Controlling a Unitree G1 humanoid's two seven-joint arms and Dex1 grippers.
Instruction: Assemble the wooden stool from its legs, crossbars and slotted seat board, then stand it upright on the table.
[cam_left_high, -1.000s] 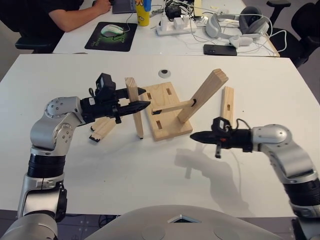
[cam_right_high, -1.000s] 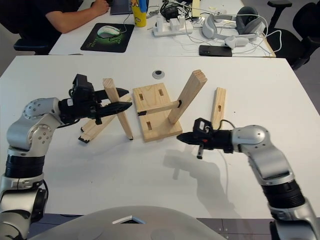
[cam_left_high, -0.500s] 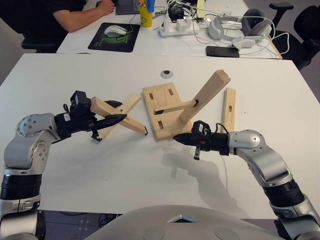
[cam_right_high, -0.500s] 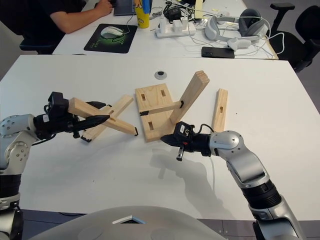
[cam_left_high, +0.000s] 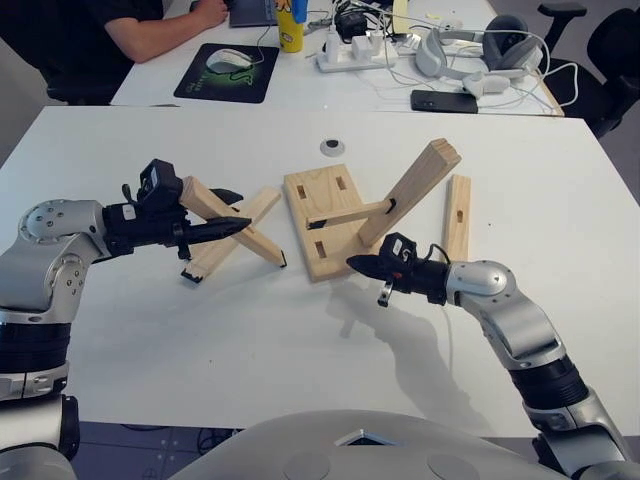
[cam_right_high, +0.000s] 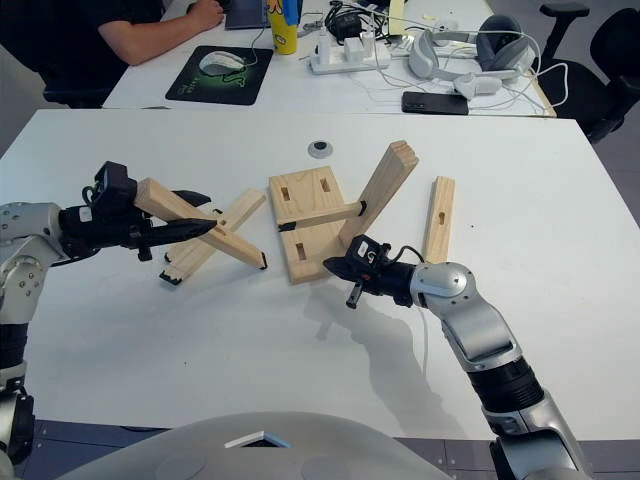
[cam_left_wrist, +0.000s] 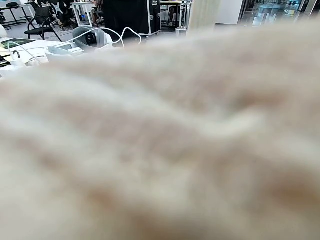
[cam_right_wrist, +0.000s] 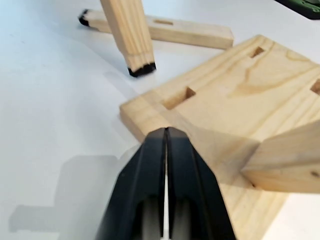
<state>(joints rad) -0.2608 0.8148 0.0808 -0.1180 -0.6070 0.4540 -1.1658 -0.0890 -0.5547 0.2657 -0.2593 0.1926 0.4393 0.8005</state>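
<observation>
text: none legible | labels: none legible | numbers, signs: none legible

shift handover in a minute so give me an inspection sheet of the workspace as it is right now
surface: white table with a round grommet.
job's things: seat board flat; leaning leg slotted in near its right edge, crossbar sticking out from its slot above the board; right loose leg flat; left loose leg flat under the held leg.
clutter: mouse, phone, headphones on the desk behind.
grippers: left gripper shut on the held leg; right gripper shut, empty, at the board's near corner.
cables: power strip with leads, desk behind.
surroundings: office chair at far right.
</observation>
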